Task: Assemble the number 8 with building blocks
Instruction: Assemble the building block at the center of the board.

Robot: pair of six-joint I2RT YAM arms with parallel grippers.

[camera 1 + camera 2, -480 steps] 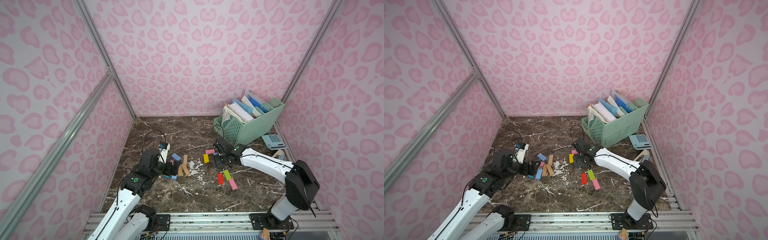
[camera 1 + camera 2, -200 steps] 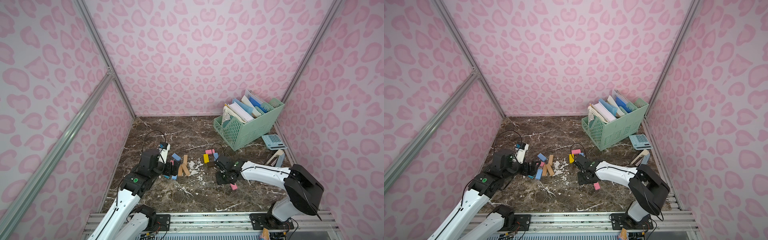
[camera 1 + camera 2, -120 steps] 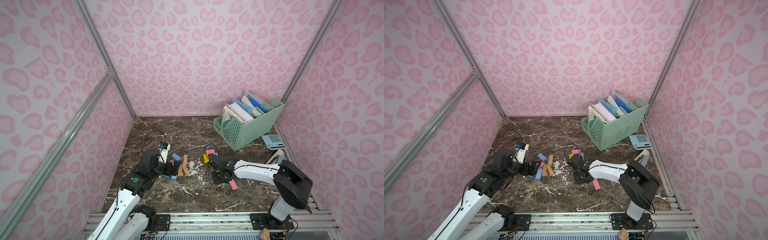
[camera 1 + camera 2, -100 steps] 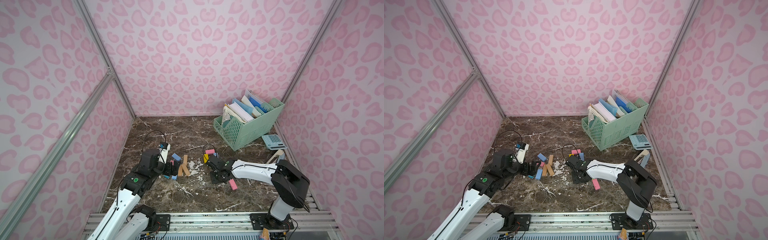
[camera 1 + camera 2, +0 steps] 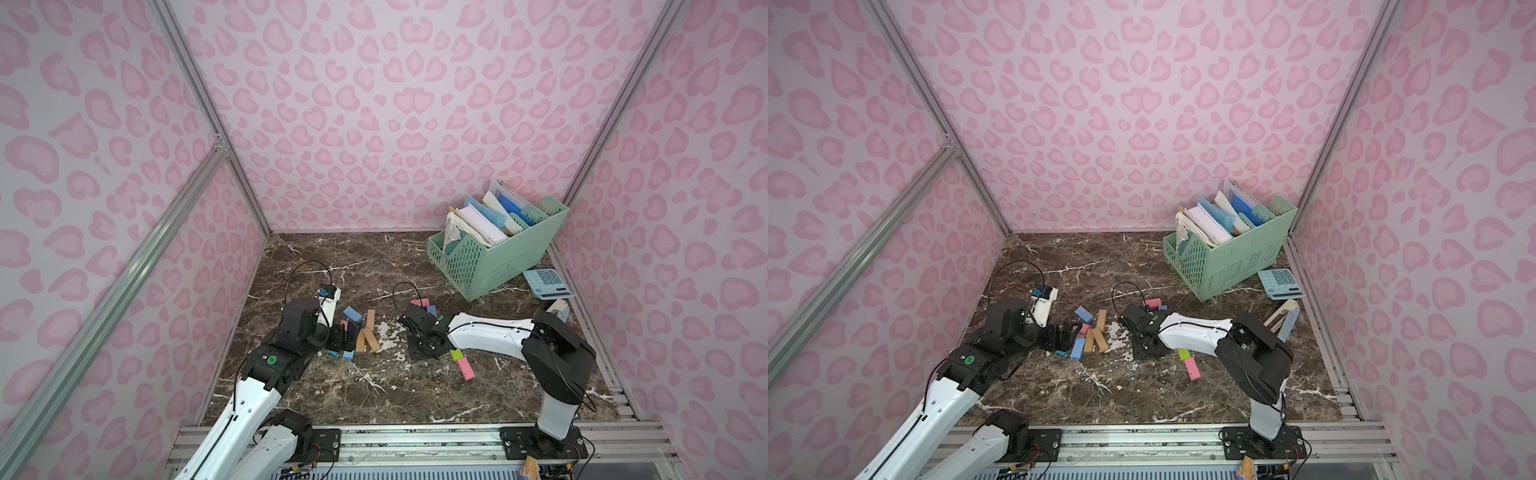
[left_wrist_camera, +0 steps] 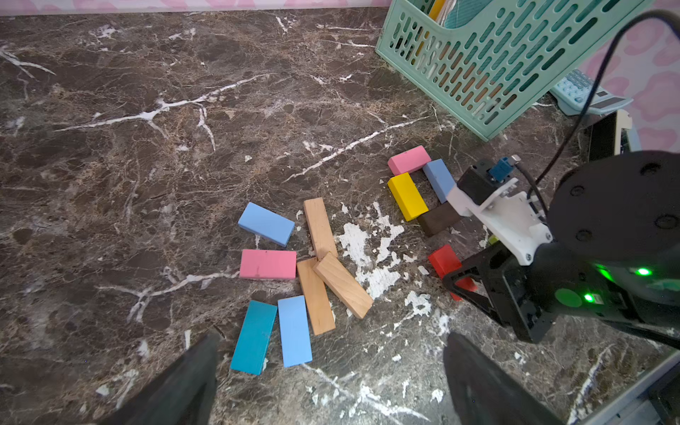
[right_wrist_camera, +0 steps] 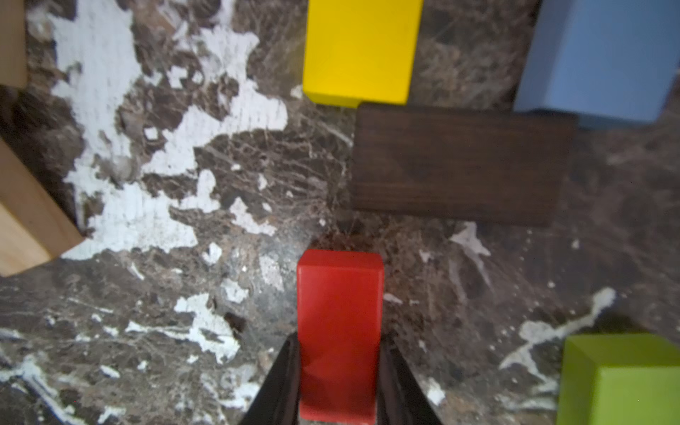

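Note:
My right gripper (image 7: 338, 346) is shut on a red block (image 7: 338, 312), held low over the marble just short of a dark brown block (image 7: 460, 165). The dark brown block joins a yellow block (image 6: 406, 197), a light blue block (image 6: 438, 180) and a pink block (image 6: 408, 160) in a square loop. In both top views the right gripper (image 5: 424, 345) hides the red block. My left gripper (image 6: 331, 368) stands open beside a loose pile: teal (image 6: 254, 336), light blue (image 6: 294, 331), pink (image 6: 267, 264) and tan wood blocks (image 6: 342, 285).
A green block (image 5: 456, 354) and a pink block (image 5: 465, 368) lie right of the right gripper. The mint file basket (image 5: 490, 266) and the calculator (image 5: 547, 283) sit at the back right. Pink walls close in three sides.
My right gripper has shut on the red block and carried it left, away from the green and pink blocks toward the square loop. The left arm has not moved.

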